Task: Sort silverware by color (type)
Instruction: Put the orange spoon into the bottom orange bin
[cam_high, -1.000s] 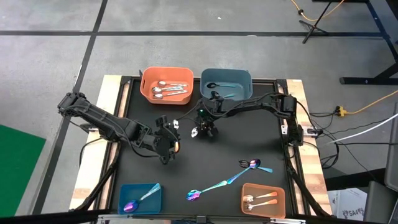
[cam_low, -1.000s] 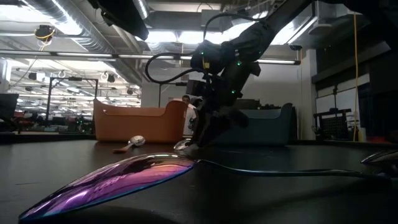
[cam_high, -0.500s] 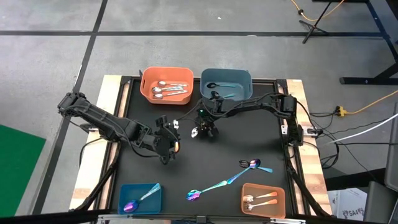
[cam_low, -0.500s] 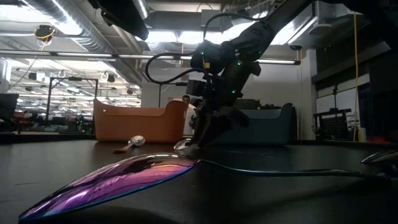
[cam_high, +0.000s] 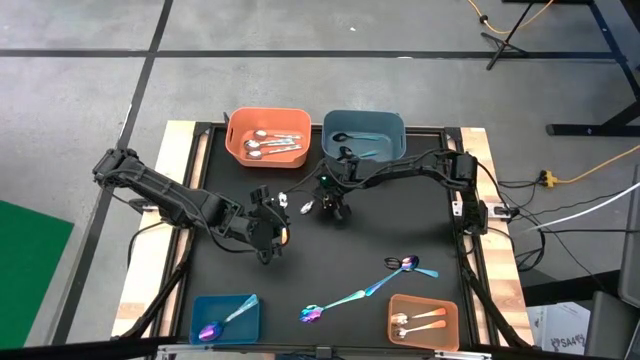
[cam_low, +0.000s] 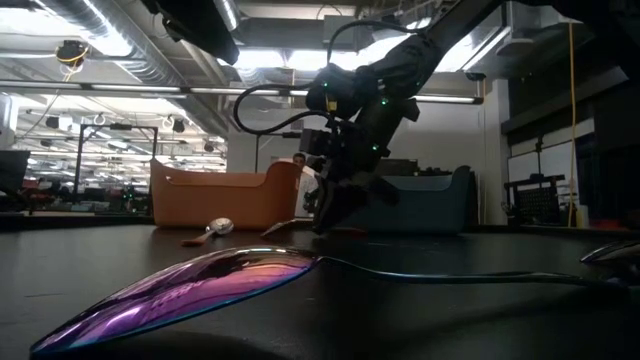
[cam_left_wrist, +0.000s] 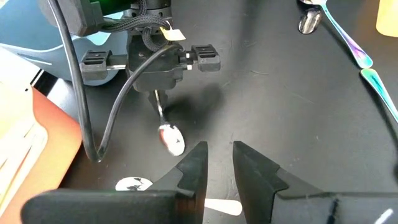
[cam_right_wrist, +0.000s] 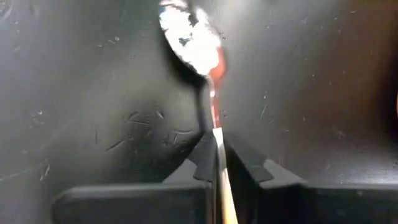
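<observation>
My right gripper (cam_high: 325, 207) stands low over the middle of the black table, shut on a small spoon with a silver bowl (cam_right_wrist: 186, 34) and an orange handle. The left wrist view shows that spoon (cam_left_wrist: 169, 134) below the right gripper. My left gripper (cam_left_wrist: 219, 148) hangs higher, just left of it, its fingers a little apart with nothing between them. Another orange-handled spoon (cam_low: 208, 231) lies flat on the table under the left gripper. Two iridescent purple-blue spoons (cam_high: 345, 298) (cam_high: 405, 264) lie flat nearer the front. My right gripper pinches the spoon's handle (cam_right_wrist: 217, 165) between its two fingers, which slant down from the table's far right and lie along the spoon. The handle end is low, near the table top, and the bowl (cam_low: 268, 232) points low toward the table's left; whether it rests on the table I cannot tell.
At the far edge stand an orange bin (cam_high: 267, 137) with silver spoons and a grey-blue bin (cam_high: 363, 135) with a black spoon. At the near edge are a blue bin (cam_high: 225, 318) with an iridescent spoon and an orange bin (cam_high: 423, 320) with orange-handled spoons.
My right gripper has shut on the spoon's handle without moving away. The spoon has tipped: its bowl has swung toward the table's left and its handle end now sits low just behind the fingers.
</observation>
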